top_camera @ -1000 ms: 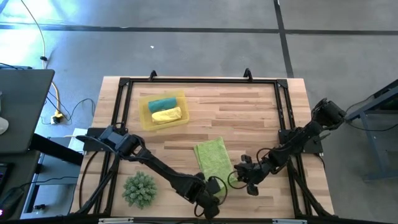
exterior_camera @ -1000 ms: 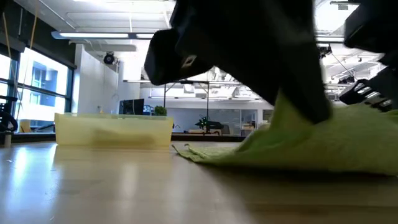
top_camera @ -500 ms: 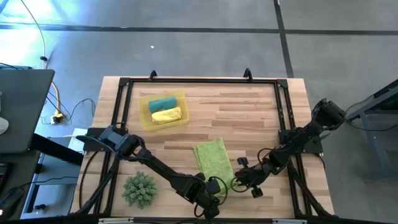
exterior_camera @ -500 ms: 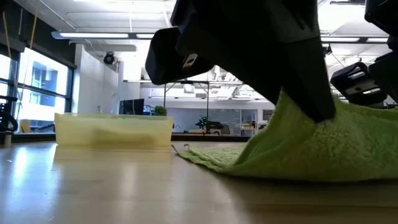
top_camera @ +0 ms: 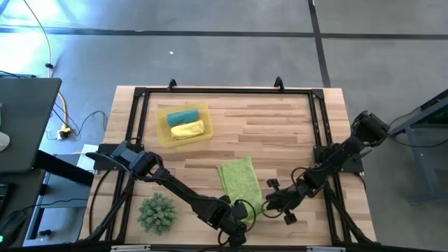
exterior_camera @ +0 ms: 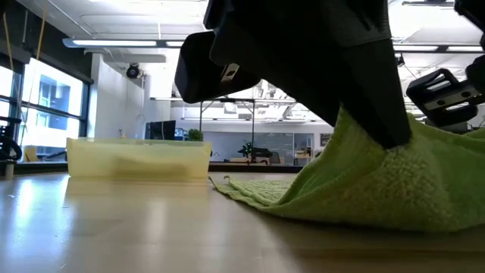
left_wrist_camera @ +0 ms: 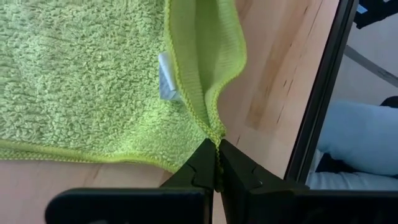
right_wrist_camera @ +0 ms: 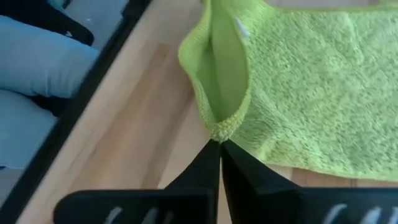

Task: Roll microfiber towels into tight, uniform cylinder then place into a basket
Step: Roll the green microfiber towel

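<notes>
Here the basket (top_camera: 183,124), a translucent yellow tray, sits far across the bench (top_camera: 280,126) from both grippers and holds two rolled towels side by side: the teal roll (top_camera: 182,116) on the side farther from the grippers and the yellow roll (top_camera: 187,129) just beside it on the nearer side. The third cloth, the lime green towel (top_camera: 240,179), lies unrolled on the bench, reaching from the grippers toward the basket.

The left gripper (left_wrist_camera: 216,167) has its fingers pressed together on one near corner of the green towel, pinching the stitched hem so that the cloth puckers up into a fold. The right gripper (right_wrist_camera: 220,147) is likewise clamped on the towel's other near corner, with the edge bunched above its fingertips. In the high view the two grippers sit close to each other at the towel's near edge.

No brand or writing can be read. The left wrist view shows a small white tag (left_wrist_camera: 166,76) sewn at the hem just past the pinched corner; any print on it is too small to tell.

The low view shows the near edge lifted off the bench in a raised hump, which the high view flattens. Both wrist views catch a person's light blue trouser legs (right_wrist_camera: 37,68) beyond the black frame rail (left_wrist_camera: 320,93). Only the high view shows the spiky green ball (top_camera: 157,213) beside the left arm.
</notes>
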